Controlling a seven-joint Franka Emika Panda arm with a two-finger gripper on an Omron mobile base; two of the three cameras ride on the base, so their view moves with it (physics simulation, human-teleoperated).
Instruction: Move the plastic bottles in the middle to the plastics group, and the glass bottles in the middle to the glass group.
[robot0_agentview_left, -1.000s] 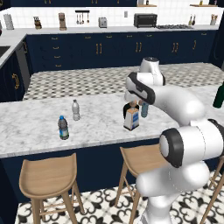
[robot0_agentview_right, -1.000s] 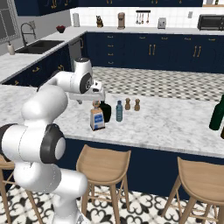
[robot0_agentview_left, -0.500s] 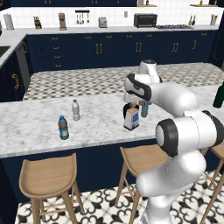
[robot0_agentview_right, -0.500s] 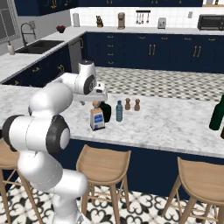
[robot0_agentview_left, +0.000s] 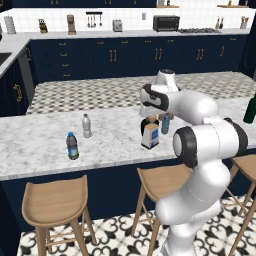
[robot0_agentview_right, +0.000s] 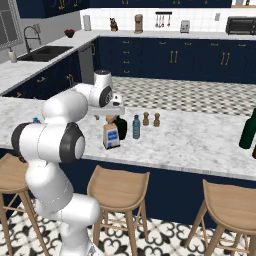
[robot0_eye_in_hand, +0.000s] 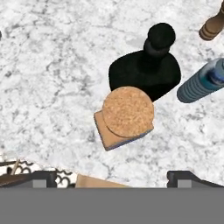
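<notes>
Marble counter (robot0_agentview_left: 40, 145) of a dark-blue kitchen island, white with grey veins, carrying everything of the task. Near its middle, close together: square bottle (robot0_agentview_right: 111, 136) with big pale label, seen from above in the hand view as a tan square shoulder under a round cork-coloured cap (robot0_eye_in_hand: 127, 112); right behind it and touching or almost touching, squat black bottle (robot0_eye_in_hand: 146, 70) with narrow neck, partly hidden behind the square bottle in the right base view (robot0_agentview_right: 120, 126); just beside these, slim blue bottle (robot0_agentview_right: 136, 127), upright on the counter, appearing tilted at the right edge of the hand view (robot0_eye_in_hand: 201, 82). Further on that side, two small brown shakers (robot0_agentview_right: 151, 119), standing as a pair, apart from the blue bottle. Above the cluster, gripper (robot0_agentview_right: 111, 112) pointing straight down over the square bottle, fingers spread wide to both sides, gripping nothing, not touching the cap; fingertips (robot0_eye_in_hand: 187, 177) dark at the bottom of the hand view, well apart from each other. Well apart to the robot's left along the counter, clear bottle and, nearer the counter edge, dark-looking bottle with blue cap and blue-green label (robot0_agentview_left: 72, 146). Far on the robot's right, tall dark green bottle (robot0_agentview_right: 248, 131) near the end of the counter. Below the counter edge, wooden stools (robot0_agentview_right: 118, 189); behind, dark cabinets (robot0_agentview_left: 110, 57) and patterned floor.
</notes>
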